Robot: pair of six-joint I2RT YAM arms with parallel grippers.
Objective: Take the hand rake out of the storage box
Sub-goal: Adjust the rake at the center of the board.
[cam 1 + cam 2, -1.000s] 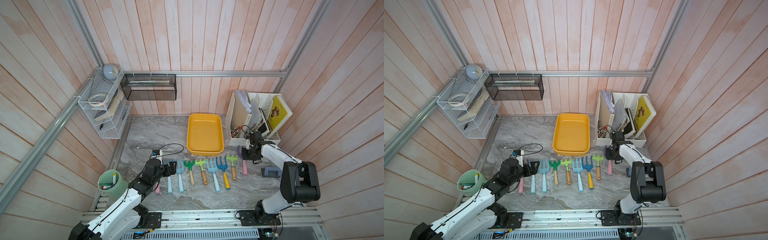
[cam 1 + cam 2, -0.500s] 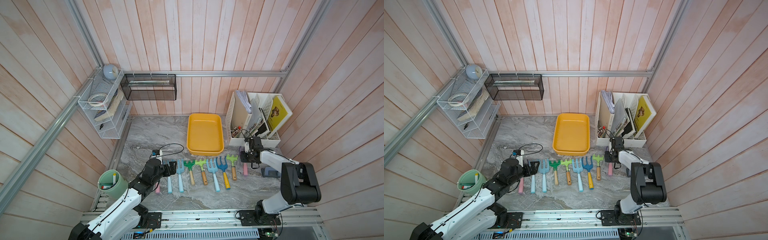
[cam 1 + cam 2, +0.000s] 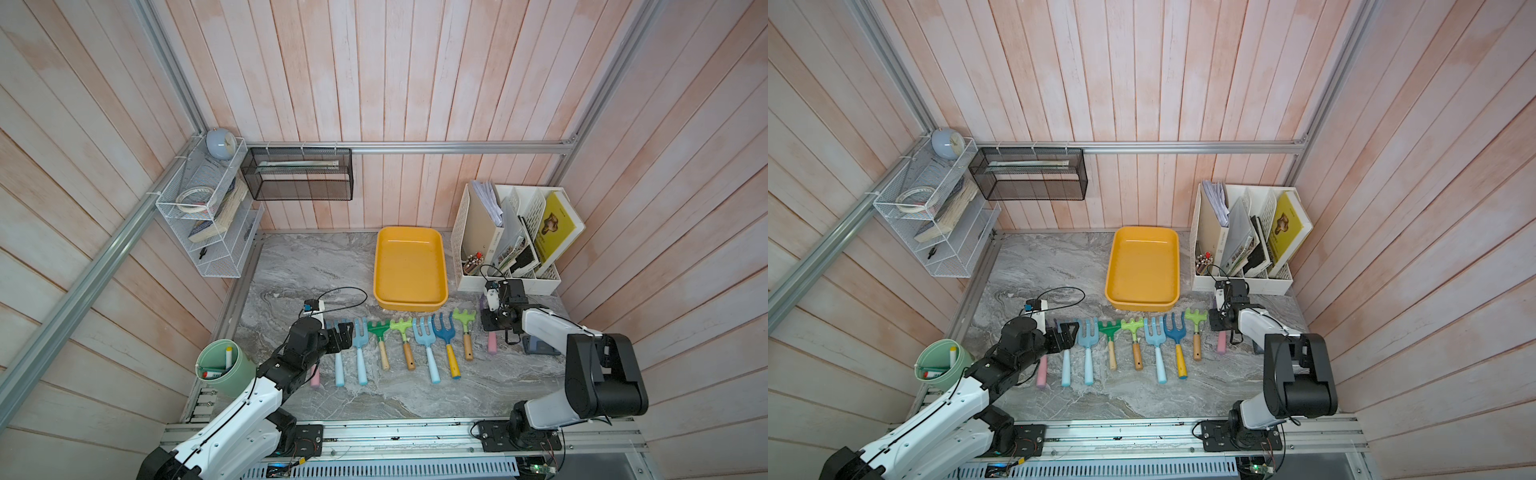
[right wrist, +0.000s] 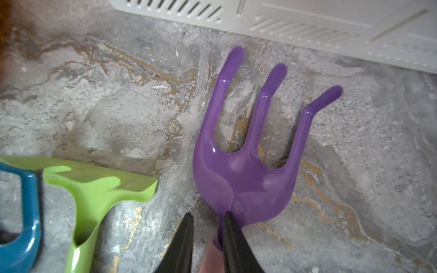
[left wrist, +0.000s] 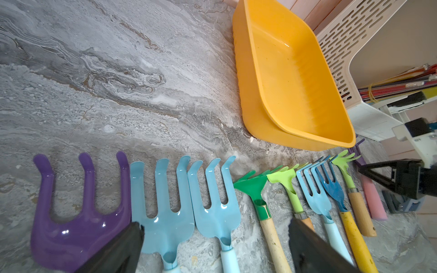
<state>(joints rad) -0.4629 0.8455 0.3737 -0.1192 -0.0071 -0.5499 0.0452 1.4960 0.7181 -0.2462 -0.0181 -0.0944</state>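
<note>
The purple hand rake (image 4: 238, 179) lies flat on the marbled counter (image 3: 311, 266), outside the yellow-orange storage box (image 3: 409, 266). It sits at the right end of a row of hand rakes (image 3: 428, 349) laid side by side just in front of the box. Its pink handle points toward the robot. Its three prongs point toward the white file organizer (image 3: 507, 286), close to the organizer's base but not touching it, and a lime-green rake (image 4: 94, 186) lies just beside it. The right gripper (image 4: 208, 214) is down at this rake. Its two black fingers (image 4: 184, 236) stand close together on either side of the neck where the purple head meets the handle. The right wrist view does not show whether they actually clamp the neck or only straddle it. The left gripper (image 5: 215, 222) is at the other end of the row with its fingers spread wide and nothing between them. One finger is over the head of a second purple rake (image 5: 82, 212), and two light-blue rakes (image 5: 163, 212) lie in the span.
</note>
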